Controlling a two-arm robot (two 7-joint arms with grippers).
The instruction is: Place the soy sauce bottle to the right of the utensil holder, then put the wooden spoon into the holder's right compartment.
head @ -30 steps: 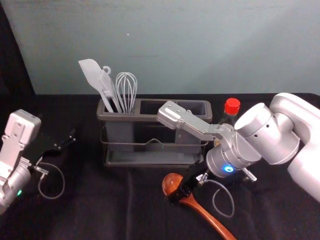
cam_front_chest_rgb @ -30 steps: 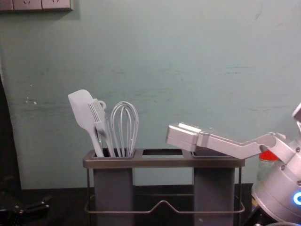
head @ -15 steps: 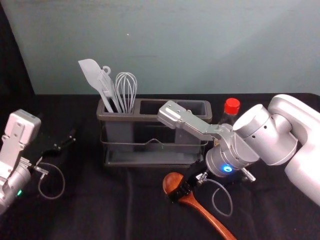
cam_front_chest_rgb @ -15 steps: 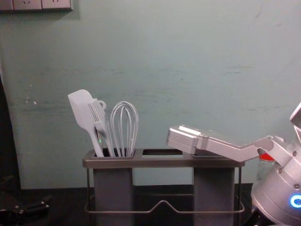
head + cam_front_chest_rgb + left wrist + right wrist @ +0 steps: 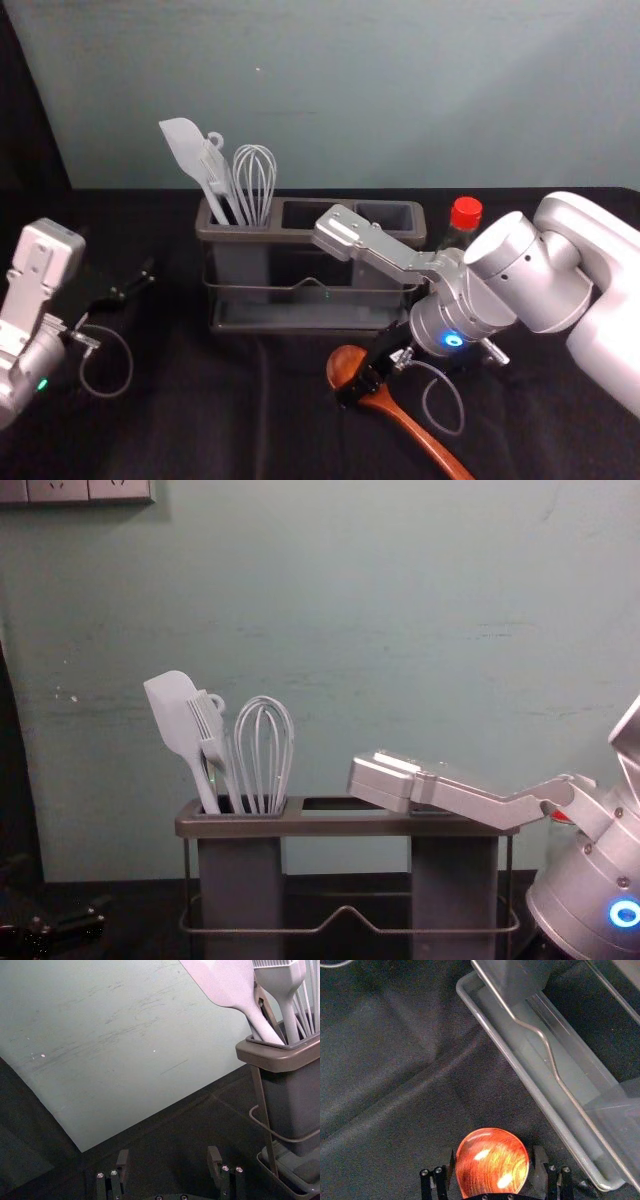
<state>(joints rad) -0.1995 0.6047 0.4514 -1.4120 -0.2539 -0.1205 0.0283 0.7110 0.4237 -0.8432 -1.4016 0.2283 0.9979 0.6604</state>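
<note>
Head view, the right claw [image 5: 360,386]'s down at the wooden spoon [image 5: 418,434] on the tabletop [image 5: 200,420], soy sauce bottle [image 5: 464,215] standing right of the utensil holder [image 5: 306,236], left claw [image 5: 138,281] parked at left; left wrist view, its fingers wide apart; right wrist view, fingers spread, the spoon's bowl [image 5: 492,1162] between them.

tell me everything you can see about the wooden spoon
The wooden spoon is glossy reddish brown with visible grain, its round bowl hollow side up. It appears to lie on the black cloth, in front of the utensil holder. Its slim handle slants nearer and to the right, out past the head view's lower edge. The right gripper has its open fingers either side of the bowl; whether they touch it, I can't tell.
</note>
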